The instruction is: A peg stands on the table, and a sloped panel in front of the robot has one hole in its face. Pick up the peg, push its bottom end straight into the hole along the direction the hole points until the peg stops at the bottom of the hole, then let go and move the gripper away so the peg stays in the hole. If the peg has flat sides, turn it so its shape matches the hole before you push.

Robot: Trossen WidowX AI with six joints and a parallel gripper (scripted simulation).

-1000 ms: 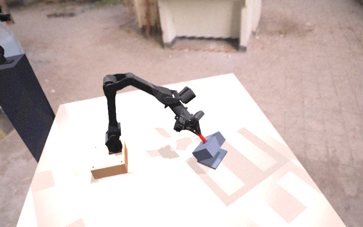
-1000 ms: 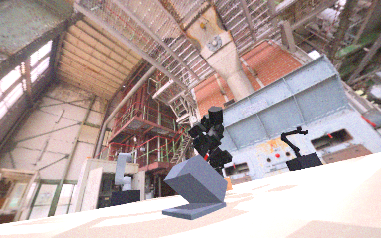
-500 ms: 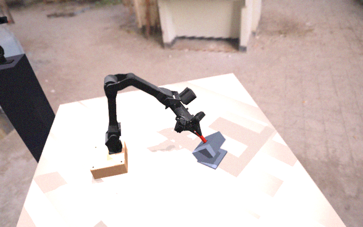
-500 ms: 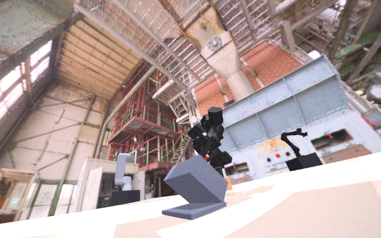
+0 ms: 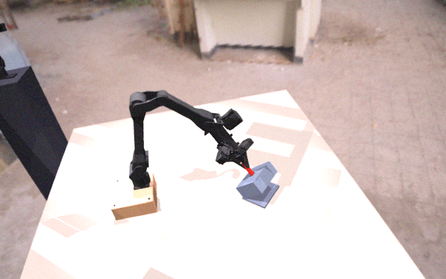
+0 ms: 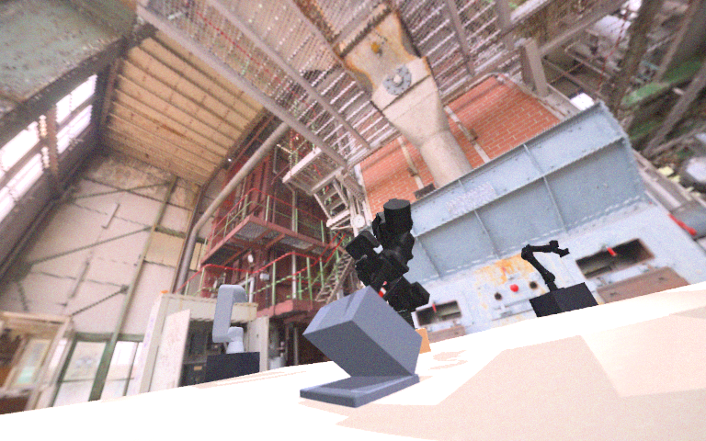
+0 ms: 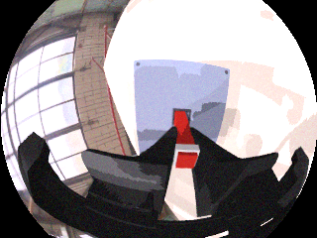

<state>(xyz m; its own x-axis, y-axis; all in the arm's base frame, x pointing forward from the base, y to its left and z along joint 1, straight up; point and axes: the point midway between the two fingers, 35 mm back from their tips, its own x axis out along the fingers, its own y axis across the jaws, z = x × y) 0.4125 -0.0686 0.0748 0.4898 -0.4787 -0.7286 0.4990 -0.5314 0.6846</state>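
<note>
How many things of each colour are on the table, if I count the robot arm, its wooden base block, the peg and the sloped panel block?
Black: 1, the robot arm
Light brown: 1, the base block
Red: 1, the peg
Blue-grey: 1, the panel block
Total: 4
</note>
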